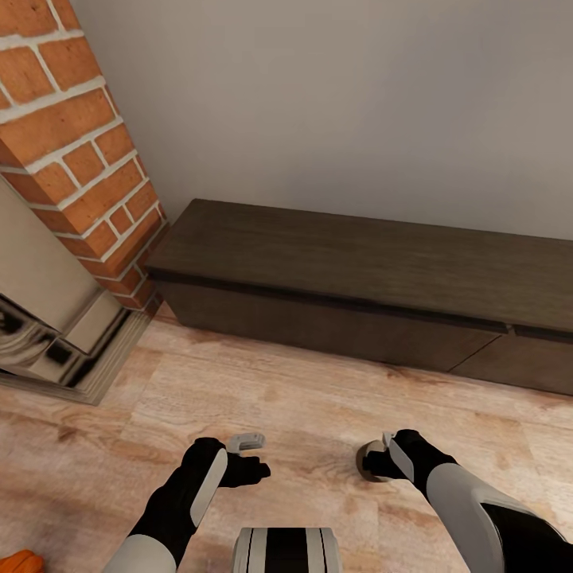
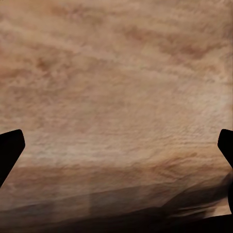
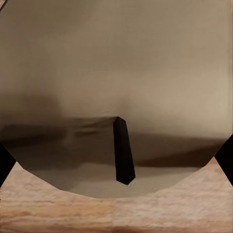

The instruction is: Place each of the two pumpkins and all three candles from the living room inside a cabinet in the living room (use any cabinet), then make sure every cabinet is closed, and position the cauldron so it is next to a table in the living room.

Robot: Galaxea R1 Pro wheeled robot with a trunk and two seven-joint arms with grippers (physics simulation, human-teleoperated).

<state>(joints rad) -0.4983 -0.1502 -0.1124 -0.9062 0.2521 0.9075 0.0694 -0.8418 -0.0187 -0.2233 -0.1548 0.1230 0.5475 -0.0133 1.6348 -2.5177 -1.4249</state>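
The long dark-brown cabinet (image 1: 358,270) stands against the wall ahead, its drawer fronts flush and shut. My right gripper (image 1: 382,458) hangs low over the floor, shut on a tan candle (image 1: 364,463). Up close, the candle (image 3: 116,73) with its black wick spans the right wrist view between the fingertips (image 3: 225,155). My left gripper (image 1: 253,455) is open and holds nothing, and its dark fingertips (image 2: 9,148) sit wide apart over bare floorboards. An orange sliver of a pumpkin (image 1: 20,561) peeks in at the lower left corner.
A red-brick fireplace column (image 1: 72,143) with a shiny metal surround (image 1: 48,334) stands at the left, touching the cabinet's end. Pale wood floor (image 1: 302,398) lies between me and the cabinet. A plain grey wall rises behind.
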